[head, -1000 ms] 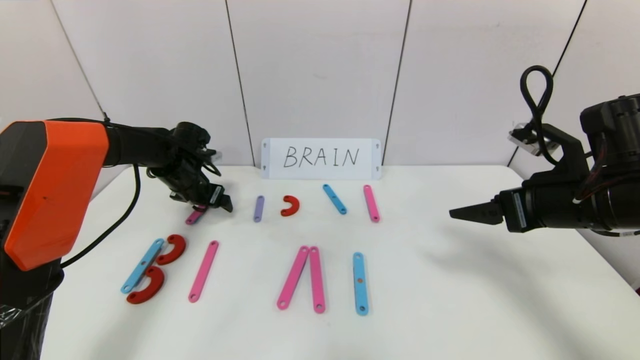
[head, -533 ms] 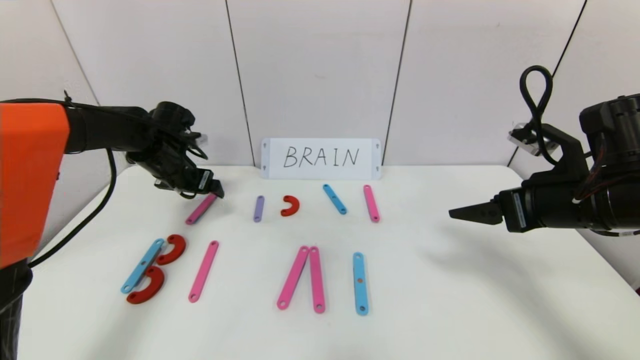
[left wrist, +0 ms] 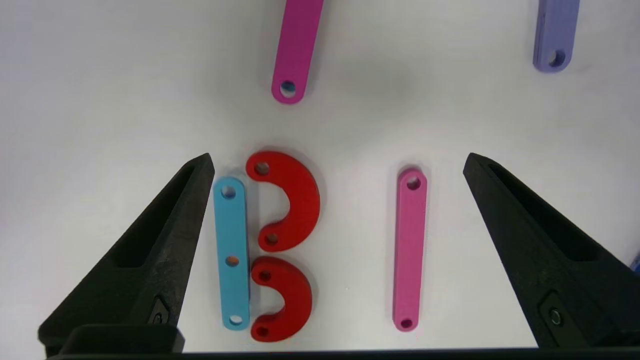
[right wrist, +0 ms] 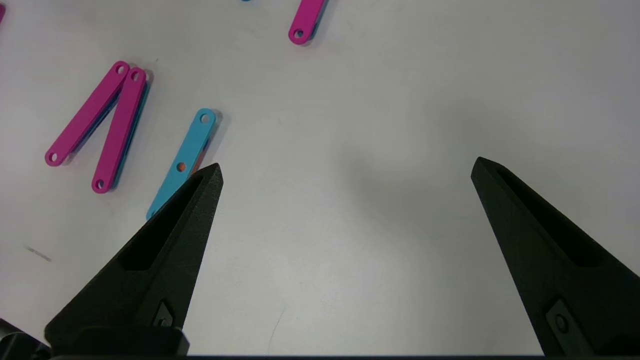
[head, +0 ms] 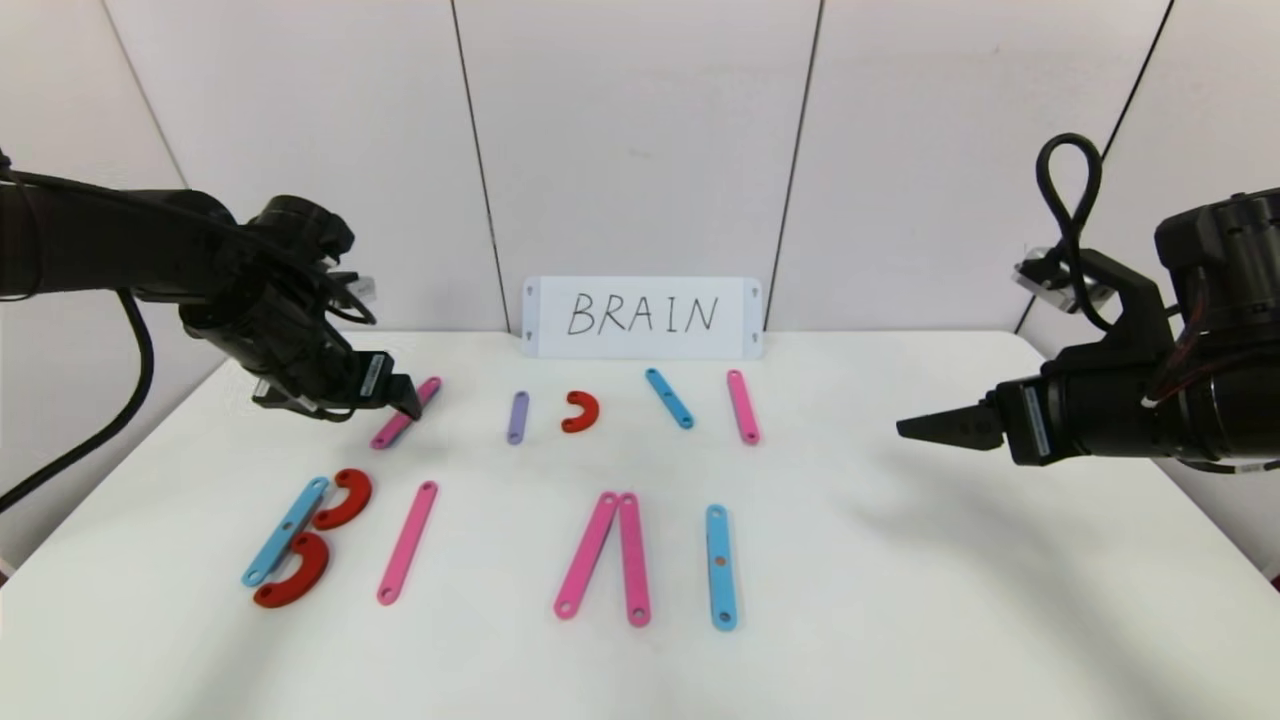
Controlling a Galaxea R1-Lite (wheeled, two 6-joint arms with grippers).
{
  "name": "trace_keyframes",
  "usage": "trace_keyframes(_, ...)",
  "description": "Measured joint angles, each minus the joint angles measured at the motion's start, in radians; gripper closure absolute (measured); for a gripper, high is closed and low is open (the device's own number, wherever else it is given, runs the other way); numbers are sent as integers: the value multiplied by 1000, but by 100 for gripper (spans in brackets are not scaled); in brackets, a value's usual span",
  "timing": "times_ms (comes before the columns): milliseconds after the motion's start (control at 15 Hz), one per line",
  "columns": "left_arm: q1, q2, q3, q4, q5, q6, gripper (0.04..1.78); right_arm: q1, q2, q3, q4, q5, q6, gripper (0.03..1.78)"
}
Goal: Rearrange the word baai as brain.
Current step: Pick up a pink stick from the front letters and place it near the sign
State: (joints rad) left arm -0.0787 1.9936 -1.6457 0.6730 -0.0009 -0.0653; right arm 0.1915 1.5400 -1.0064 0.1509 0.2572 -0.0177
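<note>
On the table lies a front row of flat holed pieces. At its left a blue strip (head: pixel 285 530) and two red curves (head: pixel 343 498) (head: pixel 293 570) form a B. Then come a pink strip (head: pixel 407 541), two pink strips meeting in a peak (head: pixel 634 560) and a blue strip (head: pixel 720 567). My left gripper (head: pixel 400 400) hangs open and empty at the back left, over a short pink strip (head: pixel 390 432). Its wrist view shows the B's blue strip (left wrist: pixel 232 260) and the pink strip (left wrist: pixel 411 250) far below its fingertips (left wrist: pixel 337 157). My right gripper (head: pixel 935 428) (right wrist: pixel 347 165) hovers open and empty at the right.
A white card (head: pixel 642 317) with handwritten BRAIN stands at the back wall. Before it lie a purple strip (head: pixel 517 417), a small red curve (head: pixel 580 411), a blue strip (head: pixel 669 398) and a pink strip (head: pixel 742 406). Bare table (head: pixel 950 560) spreads below the right gripper.
My left arm has drawn back to the left, away from the short pink strip, which stays lying on the table. The right arm has not moved.
</note>
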Motion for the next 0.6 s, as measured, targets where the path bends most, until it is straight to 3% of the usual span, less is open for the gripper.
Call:
trace_keyframes(333,-70,-123,291,-167,39,-97,7,4,8,1,0,0,-1,7)
trace_keyframes(600,-142,-157,396,-214,89,-198,7,8,10,5,-1,0,-1,7)
